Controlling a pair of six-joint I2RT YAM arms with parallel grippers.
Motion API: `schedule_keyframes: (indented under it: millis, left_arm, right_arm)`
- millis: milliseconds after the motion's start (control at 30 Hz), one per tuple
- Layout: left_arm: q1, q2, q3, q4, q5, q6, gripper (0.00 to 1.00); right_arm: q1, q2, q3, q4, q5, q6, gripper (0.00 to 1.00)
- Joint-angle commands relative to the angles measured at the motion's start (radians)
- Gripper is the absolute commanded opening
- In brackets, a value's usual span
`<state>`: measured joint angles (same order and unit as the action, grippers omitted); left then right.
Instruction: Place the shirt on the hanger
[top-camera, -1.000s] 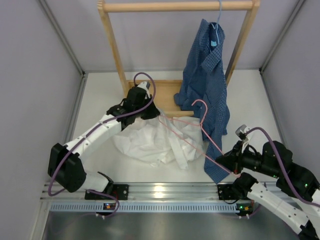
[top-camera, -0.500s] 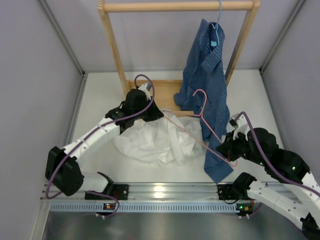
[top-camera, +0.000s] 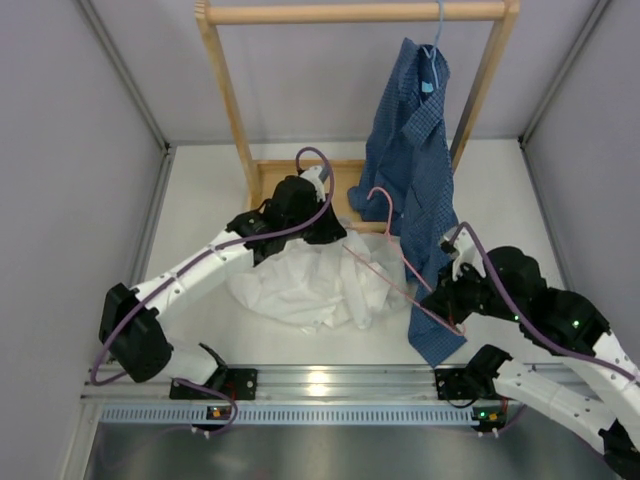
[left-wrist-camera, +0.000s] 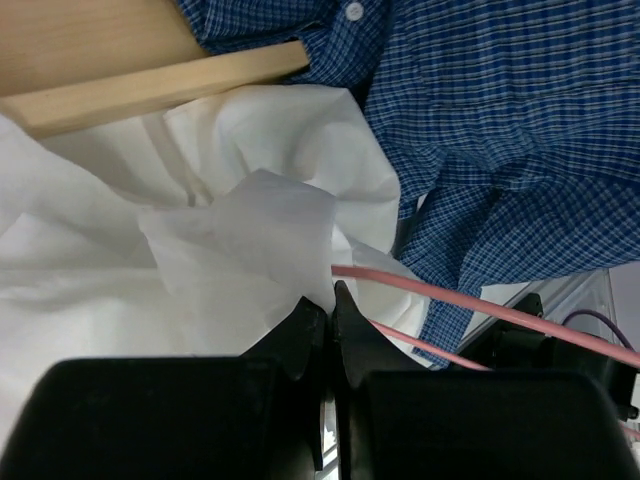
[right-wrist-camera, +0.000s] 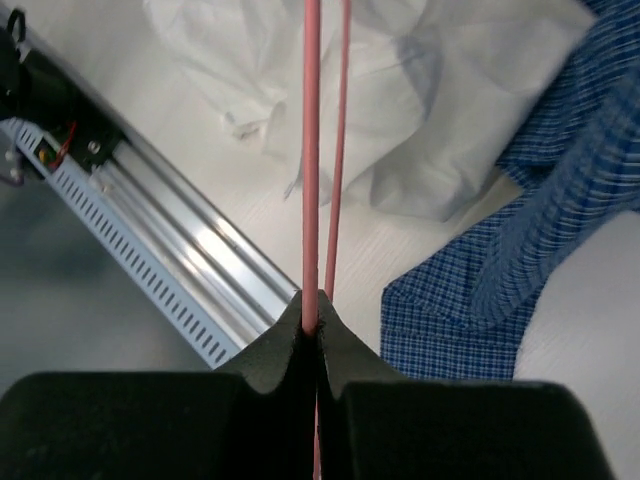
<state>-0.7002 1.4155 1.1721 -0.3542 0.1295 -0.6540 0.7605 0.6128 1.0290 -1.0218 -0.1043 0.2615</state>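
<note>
The white shirt lies crumpled on the table in front of the wooden rack. My left gripper is shut on a fold of its cloth at the far right edge; in the left wrist view the cloth bunches at my closed jaws. The pink wire hanger slants from its hook near the blue shirt down to my right gripper, which is shut on its wire. One hanger arm runs into the white cloth.
A dark blue checked shirt hangs on a light blue hanger from the wooden rack, its tail reaching the table by my right arm. The rack's base board lies behind the white shirt. Grey walls enclose the sides.
My left gripper has moved right with the shirt cloth. My right gripper has shifted slightly left, carrying the hanger so its hook moved left toward the shirt.
</note>
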Motion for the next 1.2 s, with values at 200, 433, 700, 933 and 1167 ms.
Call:
schedule_keyframes:
  millis: [200, 433, 700, 933, 1167]
  left_arm:
    - [-0.111, -0.208, 0.133, -0.14, 0.047, 0.146, 0.0]
    - [-0.306, -0.276, 0.314, -0.297, 0.058, 0.221, 0.0]
    - [-0.358, -0.234, 0.555, -0.561, -0.273, 0.278, 0.0]
    - [-0.358, -0.181, 0.548, -0.601, -0.42, 0.303, 0.0]
    - [-0.363, -0.138, 0.561, -0.586, -0.329, 0.298, 0.0]
  right_arm:
    - [-0.009, -0.09, -0.187, 0.356, -0.316, 0.034, 0.0]
    - [-0.009, -0.015, -0.162, 0.634, -0.304, 0.09, 0.0]
    - [-0.009, 0.039, -0.2, 0.837, -0.267, 0.079, 0.0]
    - [-0.009, -0.103, -0.365, 1.097, -0.246, 0.14, 0.0]
    - [-0.009, -0.105, -0.48, 1.248, -0.258, 0.185, 0.0]
